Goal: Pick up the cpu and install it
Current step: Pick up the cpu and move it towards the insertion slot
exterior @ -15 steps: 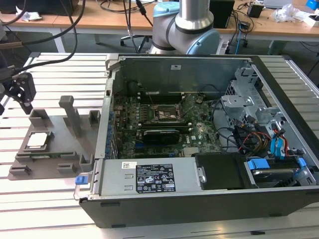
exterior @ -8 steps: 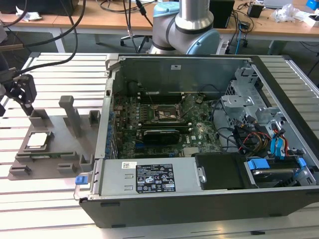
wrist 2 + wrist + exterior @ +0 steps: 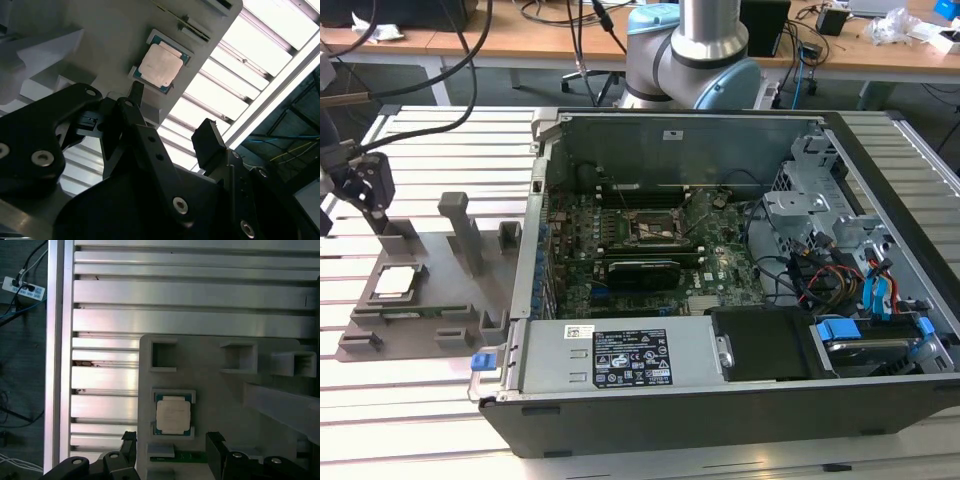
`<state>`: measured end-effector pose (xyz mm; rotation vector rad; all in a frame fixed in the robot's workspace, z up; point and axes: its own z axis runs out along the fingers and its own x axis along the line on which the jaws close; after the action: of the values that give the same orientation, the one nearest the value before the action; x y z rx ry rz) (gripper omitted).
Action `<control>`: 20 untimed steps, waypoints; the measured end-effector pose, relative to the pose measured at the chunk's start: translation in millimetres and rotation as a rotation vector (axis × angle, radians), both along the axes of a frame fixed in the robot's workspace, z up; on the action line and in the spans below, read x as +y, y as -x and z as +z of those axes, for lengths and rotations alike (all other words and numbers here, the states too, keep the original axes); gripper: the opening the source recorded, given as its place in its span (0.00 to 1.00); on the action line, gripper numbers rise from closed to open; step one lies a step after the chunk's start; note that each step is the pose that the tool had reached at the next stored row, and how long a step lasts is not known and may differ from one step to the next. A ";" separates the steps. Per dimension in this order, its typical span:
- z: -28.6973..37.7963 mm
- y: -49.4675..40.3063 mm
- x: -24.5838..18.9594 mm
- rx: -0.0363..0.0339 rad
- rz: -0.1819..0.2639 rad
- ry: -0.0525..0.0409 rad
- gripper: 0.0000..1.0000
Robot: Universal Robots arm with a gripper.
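CPU [image 3: 173, 415] lies flat in a shallow square pocket of the grey tray [image 3: 215, 390], metal lid up, its green rim showing around the lid in both wrist views. I judge it light, thin and stiff. The smooth lid would give little purchase, and the underside would likely not forgive a knock or a drop. The sensible hold is on two opposite edges of the rim, taken squarely with gentle force and the chip kept level. The gripper [image 3: 172, 440] hangs close over the tray near the pocket with its jaws spread wider than the chip. Nothing is between them and nothing touches the chip. In the first wrist view one fingertip stands off to each side of the pocket, so the opening looks roughly lined up with it. Around the pocket the tray carries upright posts and small square recesses. It rests on the slatted metal table [image 3: 200, 290]. Well apart, toward the exterior view's right, the open case [image 3: 720, 400] lies on its side with the black socket [image 3: 655, 225] bare on the board.
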<state>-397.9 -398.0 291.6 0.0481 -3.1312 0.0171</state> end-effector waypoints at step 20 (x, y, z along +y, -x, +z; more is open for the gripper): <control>-27.9 0.0 0.0 0.0000 0.000 0.0001 0.66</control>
<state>-397.9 -398.0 263.7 0.0480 -3.1311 0.0172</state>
